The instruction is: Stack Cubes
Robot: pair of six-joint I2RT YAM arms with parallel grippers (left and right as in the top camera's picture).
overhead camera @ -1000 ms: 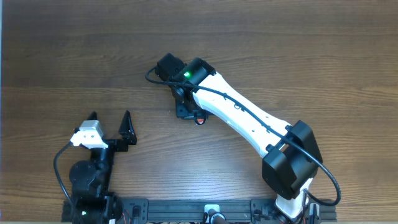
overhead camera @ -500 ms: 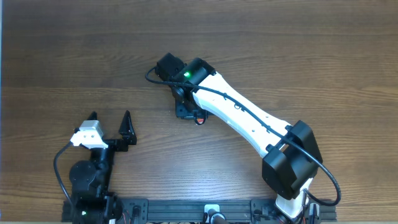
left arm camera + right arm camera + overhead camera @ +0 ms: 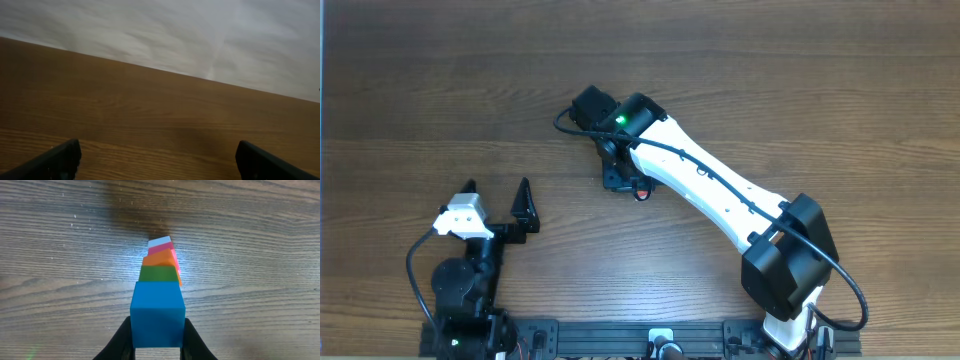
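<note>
Cubes stand in one column near the middle of the wooden table point(image 3: 820, 100), and their faces are plain colour. In the right wrist view the blue cube point(image 3: 157, 312) is on top. Below it come the green cube point(image 3: 159, 273), the orange cube point(image 3: 160, 258), a red cube point(image 3: 172, 255) of which only an edge shows, and a pale blue cube point(image 3: 160, 242) at the bottom on the wood. The lower cubes sit slightly out of line with one another.

The right gripper point(image 3: 157, 347) is closed on the blue cube, with one dark finger flat against each of two opposite sides. That cube rests on the green one. In the top view this gripper point(image 3: 620, 180) points straight down over the column. A sliver of red point(image 3: 641, 192) shows beside it.

The right arm's base is at the table's near right corner. Its white forearm point(image 3: 705, 185) runs on a slant across the middle toward the far left. A green light point(image 3: 620, 121) glows on the wrist, and a black cable point(image 3: 563, 122) loops beside it.

The left arm is folded close over its base at the near left corner. The left gripper point(image 3: 498, 195) is held low, its fingers spread wide and grasping nothing. It points toward the far edge. In its own view the left gripper point(image 3: 165, 167) looks along bare wood to a pale wall point(image 3: 150, 30).
</note>
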